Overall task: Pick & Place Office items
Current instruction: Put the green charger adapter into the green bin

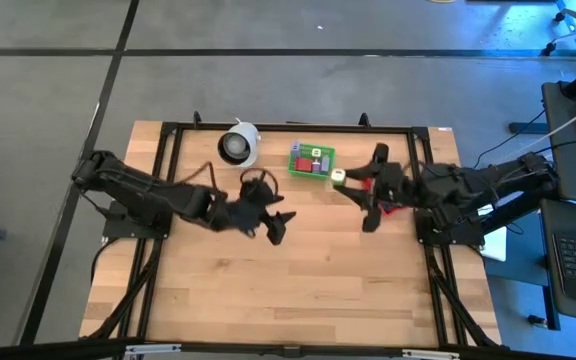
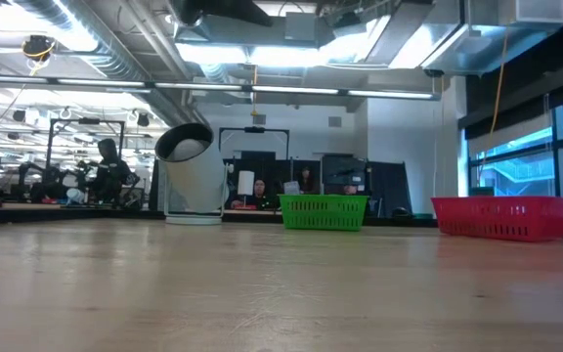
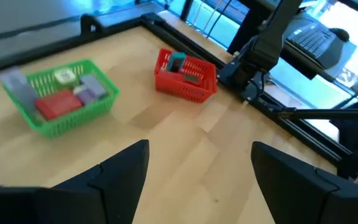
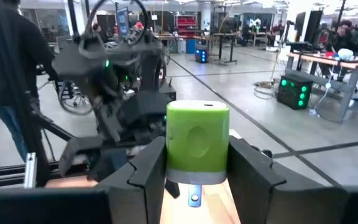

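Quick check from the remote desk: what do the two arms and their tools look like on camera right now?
Both arms are dark, near-black jointed links with black cables trailing along them. The left tool ends in two broad, flat, matte black fingers with angled tips. The right tool has similar dark, blocky, faceted fingers. No markings or labels show on either.

Green block [image 4: 197, 144] upright in right pincer [image 4: 196, 163]; others in baskets.
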Motion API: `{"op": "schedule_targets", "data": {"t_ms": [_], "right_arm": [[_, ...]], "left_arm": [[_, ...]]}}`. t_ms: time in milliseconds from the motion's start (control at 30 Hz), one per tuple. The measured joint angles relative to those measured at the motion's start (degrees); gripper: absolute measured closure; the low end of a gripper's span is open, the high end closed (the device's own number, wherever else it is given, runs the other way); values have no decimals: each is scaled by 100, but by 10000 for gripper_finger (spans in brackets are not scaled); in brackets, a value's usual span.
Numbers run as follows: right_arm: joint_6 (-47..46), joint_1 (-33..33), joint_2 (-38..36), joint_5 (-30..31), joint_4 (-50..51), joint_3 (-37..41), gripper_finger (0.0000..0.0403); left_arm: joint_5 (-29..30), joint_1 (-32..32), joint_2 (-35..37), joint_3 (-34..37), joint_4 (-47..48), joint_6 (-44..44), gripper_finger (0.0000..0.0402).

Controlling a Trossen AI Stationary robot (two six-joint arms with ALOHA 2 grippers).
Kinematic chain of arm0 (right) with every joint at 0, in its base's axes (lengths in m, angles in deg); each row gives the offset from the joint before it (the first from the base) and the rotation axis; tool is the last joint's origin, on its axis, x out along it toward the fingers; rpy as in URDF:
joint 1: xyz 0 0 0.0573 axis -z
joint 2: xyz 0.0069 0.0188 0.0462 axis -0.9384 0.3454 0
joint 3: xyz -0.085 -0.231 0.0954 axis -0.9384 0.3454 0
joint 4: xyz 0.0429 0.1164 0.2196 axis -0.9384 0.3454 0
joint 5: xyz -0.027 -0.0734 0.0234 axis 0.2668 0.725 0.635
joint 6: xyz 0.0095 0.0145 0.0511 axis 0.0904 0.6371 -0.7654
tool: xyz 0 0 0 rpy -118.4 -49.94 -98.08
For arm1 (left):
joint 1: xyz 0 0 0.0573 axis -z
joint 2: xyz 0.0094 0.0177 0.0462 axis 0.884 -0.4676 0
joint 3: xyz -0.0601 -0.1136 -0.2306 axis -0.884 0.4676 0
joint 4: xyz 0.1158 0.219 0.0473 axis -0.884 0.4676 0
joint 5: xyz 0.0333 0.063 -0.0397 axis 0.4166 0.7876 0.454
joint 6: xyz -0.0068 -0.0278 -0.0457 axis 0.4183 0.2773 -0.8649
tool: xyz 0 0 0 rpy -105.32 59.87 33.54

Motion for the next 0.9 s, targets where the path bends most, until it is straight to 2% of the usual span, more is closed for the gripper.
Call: {"op": "schedule_targets", "data": {"t_ms": [133, 300, 467, 667, 900], "right_arm": [[-71, 719, 0, -592, 91, 2, 261], [-62, 1567, 2, -1066, 195, 2, 261], [-55, 2490, 191, -1492, 186, 0, 254], [-293, 3322, 835, -1884, 186, 2, 251], [-780, 3947, 1914, -2006, 179, 2, 253]], "left_arm": [[-519, -533, 300, 0, 46, 914, 123], [-751, -1363, 820, 0, 280, 2153, 123], [-1311, -2292, 1377, 0, 627, 3028, 123], [-1942, -3262, 1916, 0, 842, 3738, 123], [-2029, -3908, 2266, -2, 882, 4415, 123]]}}
